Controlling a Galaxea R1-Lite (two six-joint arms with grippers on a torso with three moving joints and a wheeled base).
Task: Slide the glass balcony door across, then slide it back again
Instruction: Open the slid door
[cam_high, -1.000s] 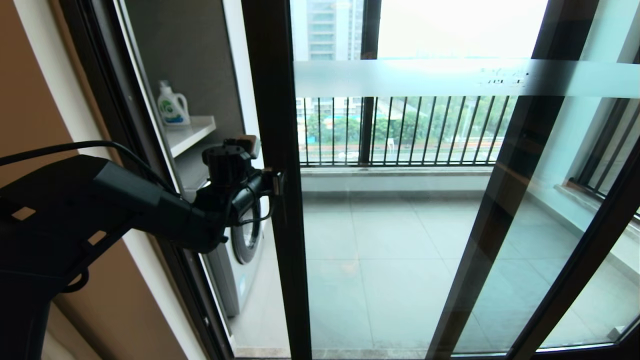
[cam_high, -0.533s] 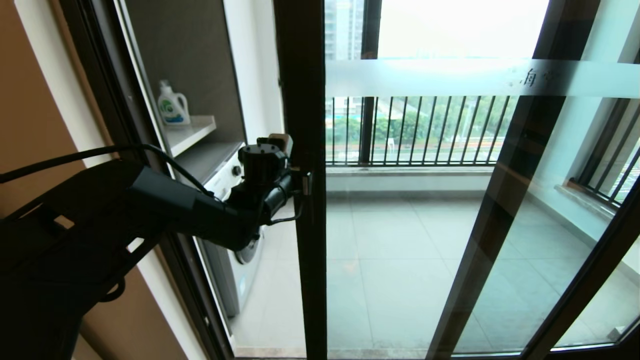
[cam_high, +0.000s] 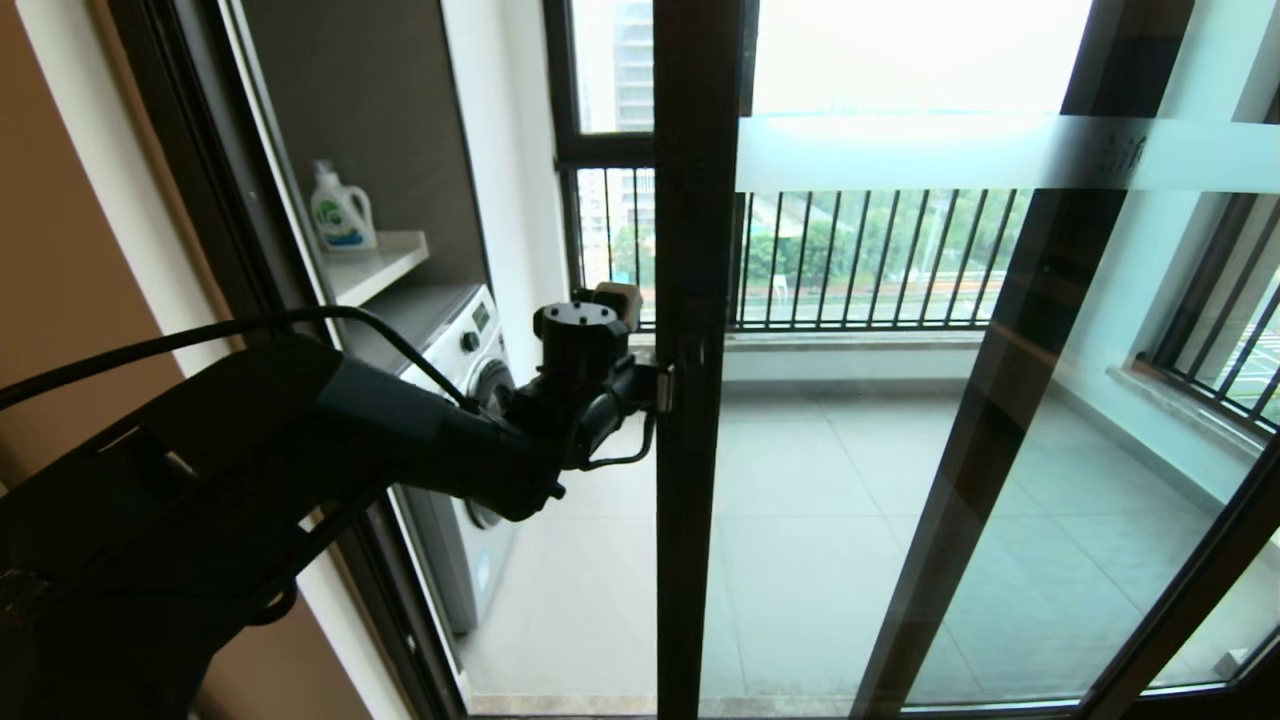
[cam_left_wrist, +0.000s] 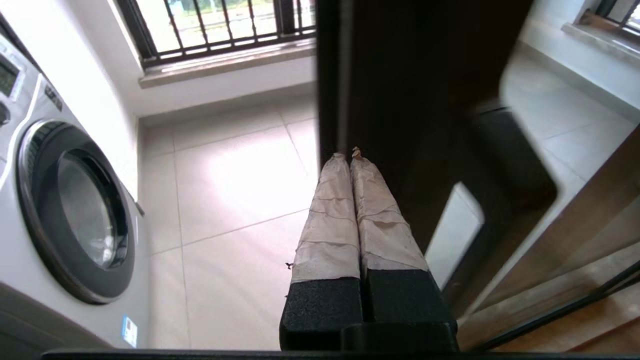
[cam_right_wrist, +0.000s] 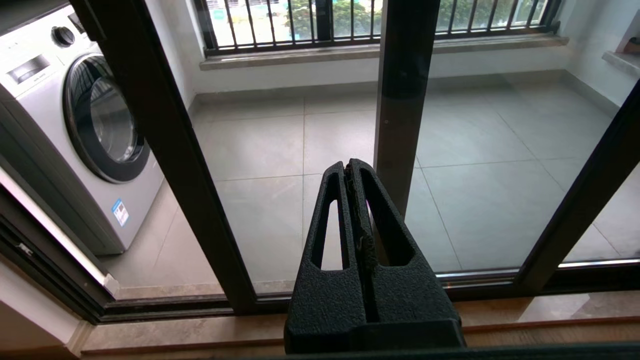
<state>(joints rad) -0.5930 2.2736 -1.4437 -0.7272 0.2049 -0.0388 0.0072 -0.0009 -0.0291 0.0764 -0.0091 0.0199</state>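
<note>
Because its taped fingers are pressed together, holding nothing, the left gripper (cam_left_wrist: 348, 156) butts the glass balcony door (cam_high: 695, 300) stile to push | right gripper (cam_right_wrist: 351, 167) closed, empty, parked short of the glass

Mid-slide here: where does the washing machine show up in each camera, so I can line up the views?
Head view: washing machine at left centre, partly behind the left arm, below the shelf.
Left wrist view: washing machine along the left edge, round door facing in.
Right wrist view: washing machine at upper left, behind the dark frame.
Shared landmark: the glass balcony door stile.
</note>
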